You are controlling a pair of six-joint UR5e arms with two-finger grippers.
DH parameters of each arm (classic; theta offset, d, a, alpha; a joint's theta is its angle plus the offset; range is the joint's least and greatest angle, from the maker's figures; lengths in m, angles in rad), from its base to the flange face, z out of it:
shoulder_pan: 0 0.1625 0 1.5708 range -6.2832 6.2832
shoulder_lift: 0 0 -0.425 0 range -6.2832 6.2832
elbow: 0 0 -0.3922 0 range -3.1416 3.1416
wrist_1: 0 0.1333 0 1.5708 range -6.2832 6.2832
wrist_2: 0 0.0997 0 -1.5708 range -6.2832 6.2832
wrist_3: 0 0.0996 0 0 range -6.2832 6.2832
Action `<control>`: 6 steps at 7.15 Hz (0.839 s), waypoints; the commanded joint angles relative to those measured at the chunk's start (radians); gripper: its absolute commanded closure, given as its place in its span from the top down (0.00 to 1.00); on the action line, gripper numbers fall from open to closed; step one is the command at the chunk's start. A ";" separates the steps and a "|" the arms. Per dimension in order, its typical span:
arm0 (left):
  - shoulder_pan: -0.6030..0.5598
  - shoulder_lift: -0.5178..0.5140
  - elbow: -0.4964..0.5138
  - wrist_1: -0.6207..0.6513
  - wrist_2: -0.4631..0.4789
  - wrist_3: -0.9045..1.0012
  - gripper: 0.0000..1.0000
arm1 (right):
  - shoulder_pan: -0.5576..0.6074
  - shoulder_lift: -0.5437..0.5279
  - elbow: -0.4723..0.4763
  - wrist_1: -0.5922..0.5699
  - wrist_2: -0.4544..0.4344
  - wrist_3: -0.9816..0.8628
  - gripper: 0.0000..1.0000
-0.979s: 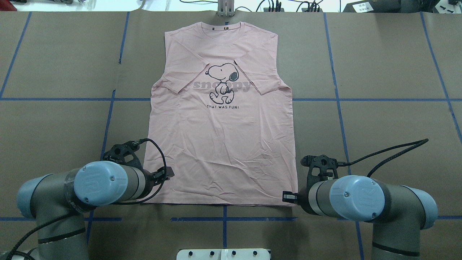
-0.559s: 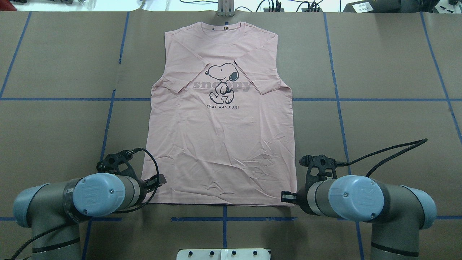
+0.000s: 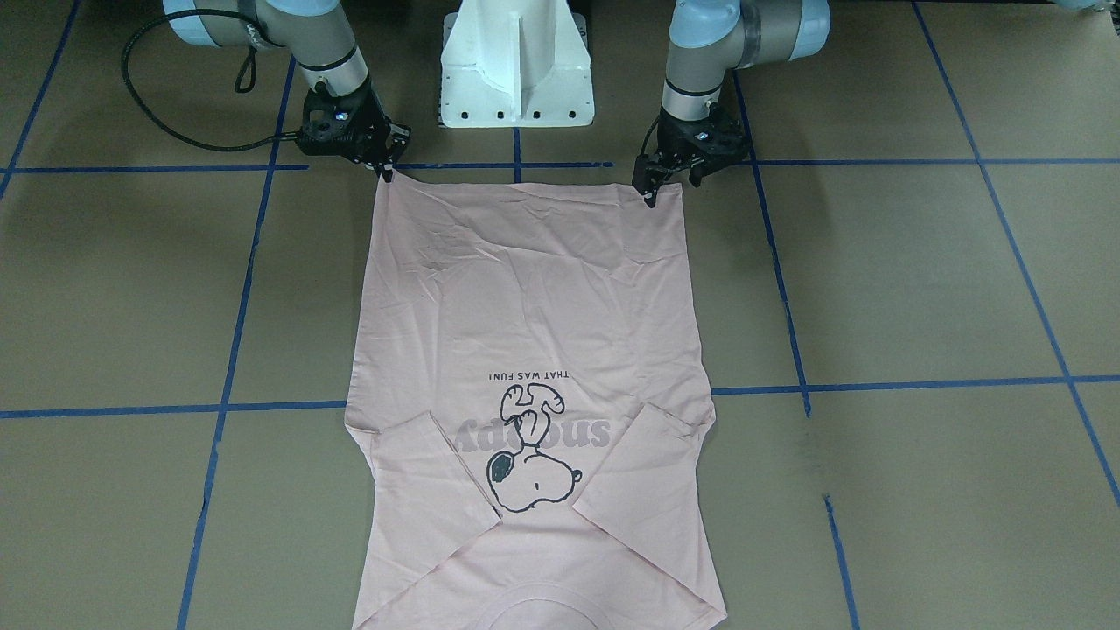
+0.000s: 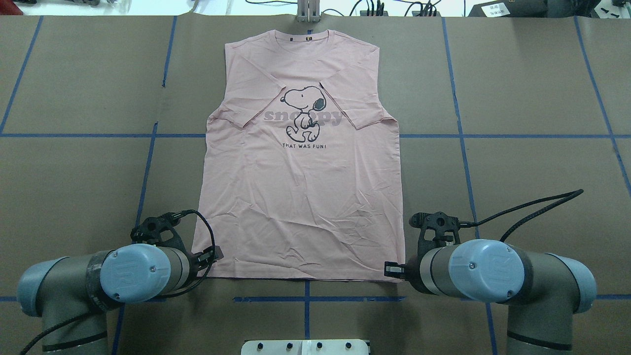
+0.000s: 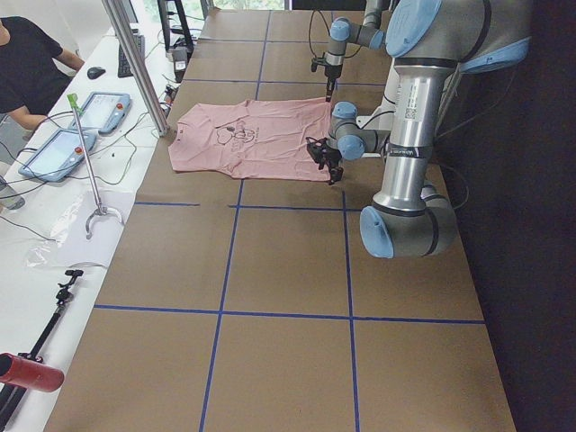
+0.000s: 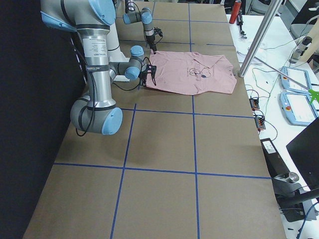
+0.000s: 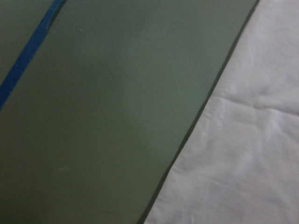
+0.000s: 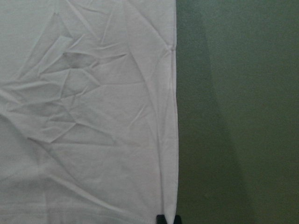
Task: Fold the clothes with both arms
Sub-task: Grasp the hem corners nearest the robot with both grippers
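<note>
The pale pink T-shirt [image 4: 300,197] lies flat, print up, on the brown table, collar far from me and both sleeves folded in over the chest; it also shows in the front view [image 3: 525,306]. My left gripper [image 4: 217,254] is low at the hem's left corner, and in the front view [image 3: 669,188] its jaws look spread astride that corner. The left wrist view shows only the shirt's edge [image 7: 243,154] and bare table. My right gripper [image 4: 389,268] is at the hem's right corner; its tips [image 8: 167,219] pinch the shirt's side edge [image 8: 84,116].
The white pedestal [image 3: 516,61] stands between the arms, just behind the hem. Blue tape lines [image 4: 305,299] cross the brown table. Off the table's far edge are a metal post [image 5: 135,63], tablets [image 5: 67,148] and a seated person [image 5: 27,63].
My left gripper has moved back toward me and to the left, from over the shirt's lower left part to its hem corner. The right arm has barely moved.
</note>
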 commanded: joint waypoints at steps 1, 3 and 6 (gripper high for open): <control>0.001 -0.001 0.000 0.000 0.000 0.001 0.24 | 0.002 -0.003 -0.001 -0.001 0.001 0.000 0.00; 0.001 -0.003 -0.015 0.000 -0.002 0.003 0.00 | 0.002 -0.004 -0.003 -0.001 0.001 0.000 0.00; 0.001 -0.006 -0.018 0.000 -0.006 0.003 0.00 | 0.002 -0.007 0.000 -0.001 0.001 0.000 0.00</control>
